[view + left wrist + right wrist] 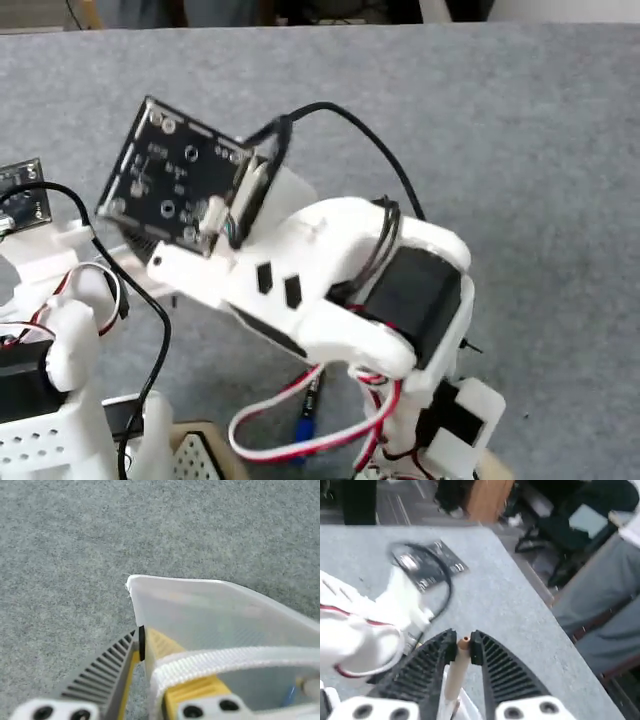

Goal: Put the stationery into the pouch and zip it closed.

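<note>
Left fingers [107,667] are clamped on the top edge of the white mesh pouch [210,615], just beside its corner, and hold it above the grey counter [75,540]. A blue thing [290,697] shows inside the pouch. My right fingers [432,655] pinch a pale pencil [454,672] near its orange tip. I cannot tell where it is relative to the pouch.

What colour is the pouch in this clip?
Pouch: translucent white with a white woven band; the left wrist view shows it best.
</note>
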{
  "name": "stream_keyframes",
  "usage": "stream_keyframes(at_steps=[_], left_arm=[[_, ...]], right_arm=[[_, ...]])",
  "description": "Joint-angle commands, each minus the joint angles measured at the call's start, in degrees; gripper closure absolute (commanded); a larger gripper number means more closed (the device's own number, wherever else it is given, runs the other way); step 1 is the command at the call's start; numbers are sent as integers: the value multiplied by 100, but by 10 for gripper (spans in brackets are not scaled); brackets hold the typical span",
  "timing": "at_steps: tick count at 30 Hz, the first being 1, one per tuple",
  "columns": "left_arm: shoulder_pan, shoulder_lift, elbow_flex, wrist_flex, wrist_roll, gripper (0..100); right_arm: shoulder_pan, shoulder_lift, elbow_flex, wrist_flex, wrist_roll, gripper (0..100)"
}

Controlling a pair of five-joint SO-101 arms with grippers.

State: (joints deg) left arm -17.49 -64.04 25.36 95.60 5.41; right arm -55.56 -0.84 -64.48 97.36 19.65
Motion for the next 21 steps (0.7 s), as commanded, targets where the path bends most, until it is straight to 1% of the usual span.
stream_keyframes(at_steps=[1, 5, 8, 15, 21], left_arm=[[48, -114, -66, -193, 18, 971], [48, -114, -66, -202, 18, 971], [48, -114, -66, -202, 18, 971], [48, -105, -66, -202, 18, 971], [48, -97, -66, -211, 18, 971]], right_arm=[[352, -40, -75, 255, 9, 986], [624, -242, 127, 378, 9, 986], [686, -541, 655, 378, 9, 986], [659, -1393, 2870, 246, 18, 986], [651, -2176, 4708, -527, 18, 985]])
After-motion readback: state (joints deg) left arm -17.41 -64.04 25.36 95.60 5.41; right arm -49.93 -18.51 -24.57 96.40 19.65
